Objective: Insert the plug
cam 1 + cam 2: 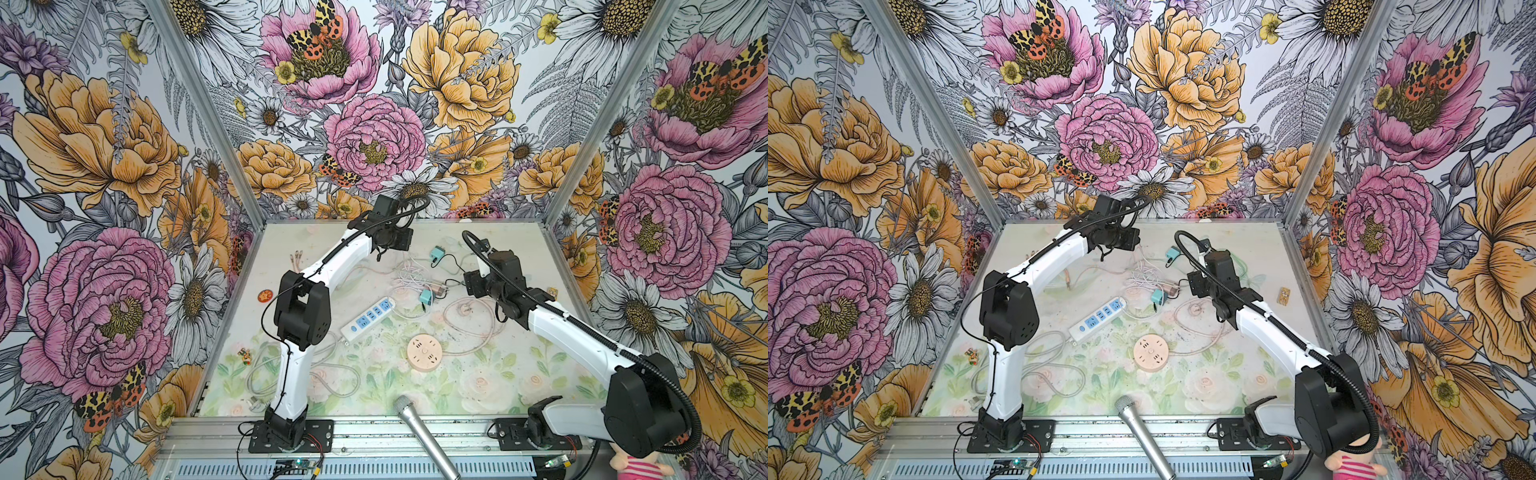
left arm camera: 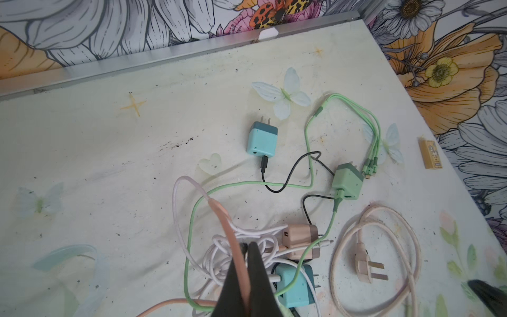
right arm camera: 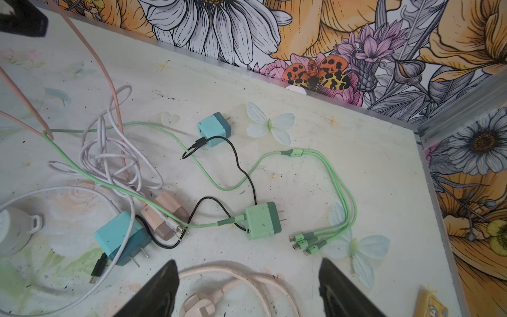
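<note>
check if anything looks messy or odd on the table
Yes: the white cable, pink cable and green cable lie tangled together beside the beige charger, and the left gripper pinches the pink cable mid-length, not a plug.

pink cable point(image 2: 222, 216), teal charger point(image 2: 262, 141), floral walls point(image 1: 104, 145)

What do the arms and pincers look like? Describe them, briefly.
The left arm and right arm match: white link shells, black blocky joints, a black corrugated hose along each, black base plates. The left pincer and right pincer have tapering black fingers.
</note>
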Motion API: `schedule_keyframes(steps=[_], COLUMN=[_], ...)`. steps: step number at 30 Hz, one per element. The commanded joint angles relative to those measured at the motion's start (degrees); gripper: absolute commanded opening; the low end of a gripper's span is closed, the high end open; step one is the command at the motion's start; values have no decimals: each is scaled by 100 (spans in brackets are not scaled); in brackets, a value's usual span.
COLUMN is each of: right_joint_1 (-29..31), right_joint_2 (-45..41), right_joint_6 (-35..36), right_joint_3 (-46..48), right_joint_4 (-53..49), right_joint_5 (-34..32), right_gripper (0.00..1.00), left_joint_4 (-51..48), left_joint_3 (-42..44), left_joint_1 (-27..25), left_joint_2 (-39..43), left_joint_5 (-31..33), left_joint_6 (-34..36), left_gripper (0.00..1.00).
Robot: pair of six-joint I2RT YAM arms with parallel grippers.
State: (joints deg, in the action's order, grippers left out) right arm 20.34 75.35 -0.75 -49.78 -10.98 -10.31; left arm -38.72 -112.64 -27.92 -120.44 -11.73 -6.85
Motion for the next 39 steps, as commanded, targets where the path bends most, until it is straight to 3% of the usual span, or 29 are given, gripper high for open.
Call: schedule_keyframes(steps=[1, 21, 39], right_joint_1=[49, 68, 90], right_joint_2=[-184, -236, -197], right_joint_6=[-47, -170, -438], right_joint_3=[-23, 22, 33], right_joint_4=[26, 26, 36], right_joint_5=[-10, 23, 215], right_gripper=[81, 81, 80], left_joint_4=[18, -384, -377], left_joint_3=[-134, -954, -606], left_joint_1=[34, 15, 17], left_joint_2=[437, 1027, 1556], left_joint_5=[-158, -302, -228], left_joint_6=[206, 908, 1194], left_gripper=[0, 0, 0])
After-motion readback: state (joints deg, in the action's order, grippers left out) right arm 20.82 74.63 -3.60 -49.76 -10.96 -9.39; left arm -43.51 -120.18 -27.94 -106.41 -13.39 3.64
